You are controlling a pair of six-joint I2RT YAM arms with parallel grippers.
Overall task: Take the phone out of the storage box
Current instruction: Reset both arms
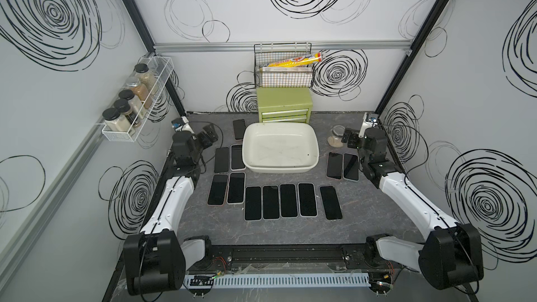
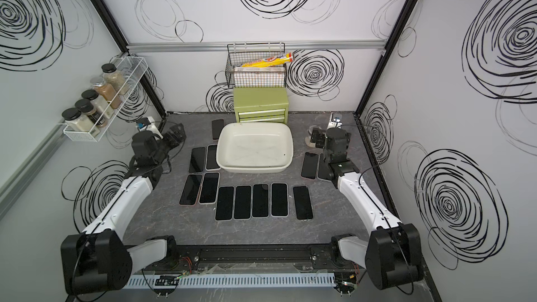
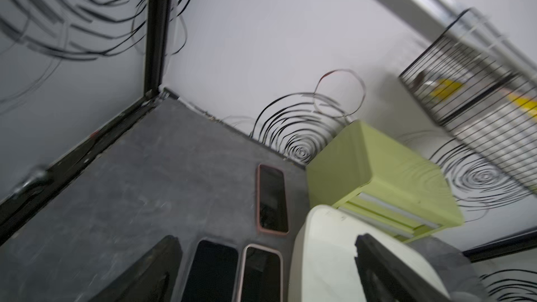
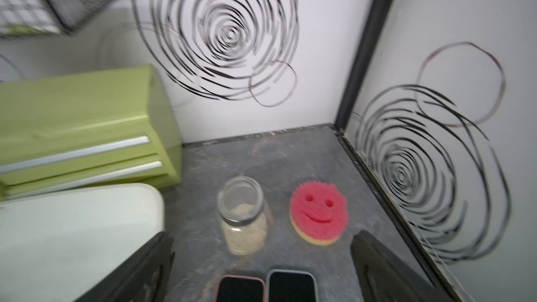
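Flanking the storage box [image 1: 280, 146], left end effector [image 3: 266, 241] and right end effector [image 4: 261, 236] gape empty

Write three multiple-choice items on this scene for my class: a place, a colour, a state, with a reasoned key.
1. Where does the green drawer chest stand?
A. behind the storage box
B. in front of it
C. inside it

2. What colour is the smiley sponge?
A. blue
B. pink
C. black

3. What does the storage box hold?
A. one phone
B. a jar
C. nothing

Key:
1 A, the chest sits between box and back wall.
2 B, the right wrist view shows its pink face.
3 C, both top views show its floor bare, the phones lying on the table around it.
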